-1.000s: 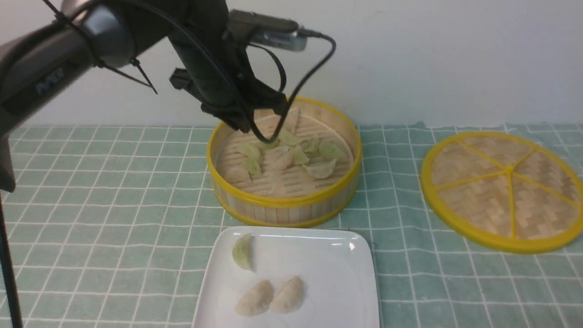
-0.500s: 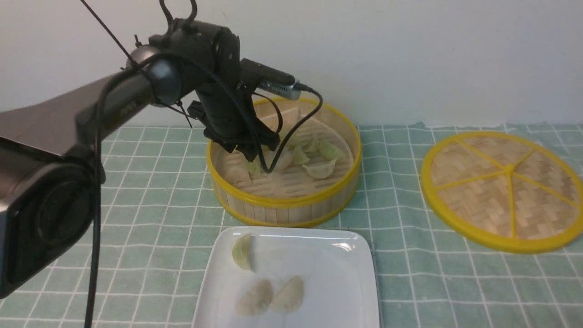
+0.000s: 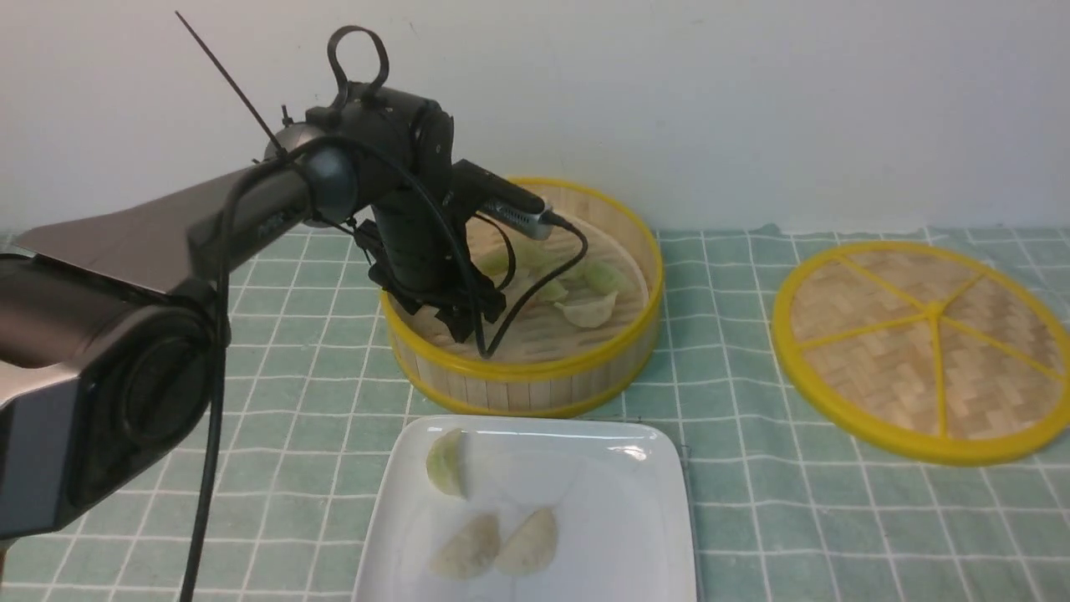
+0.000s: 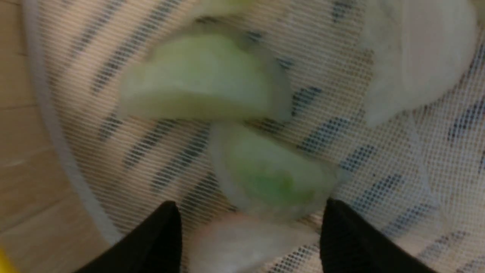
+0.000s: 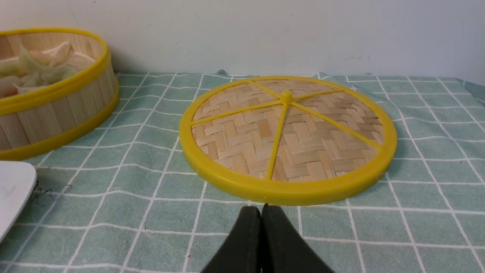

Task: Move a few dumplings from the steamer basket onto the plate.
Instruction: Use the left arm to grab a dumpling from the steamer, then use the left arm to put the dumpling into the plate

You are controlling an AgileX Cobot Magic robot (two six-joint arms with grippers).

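The steamer basket [image 3: 520,369] stands mid-table with several dumplings [image 3: 590,313] on its slatted floor. My left gripper [image 3: 468,323] is down inside its left half. In the left wrist view the left gripper [image 4: 250,203] is open, its jaws standing on either side of a pale pinkish dumpling [image 4: 246,244], apart from it. A green dumpling [image 4: 273,178] lies just beyond, then another green one [image 4: 201,79] and a white one [image 4: 413,57]. The plate [image 3: 602,502] in front holds one green dumpling [image 3: 445,462] and two cream ones [image 3: 468,548]. My right gripper [image 5: 261,208] is shut and empty.
The woven, yellow-rimmed lid [image 3: 924,351] lies flat at the right on the green checked cloth; the right gripper hovers just in front of the lid [image 5: 288,140]. A wall runs close behind the basket. The plate's corner [image 5: 11,189] shows beside the basket [image 5: 57,94].
My left arm has come down from above the basket's back into its left half, and the left gripper has gone from shut to open. The plate's dumplings have not moved.
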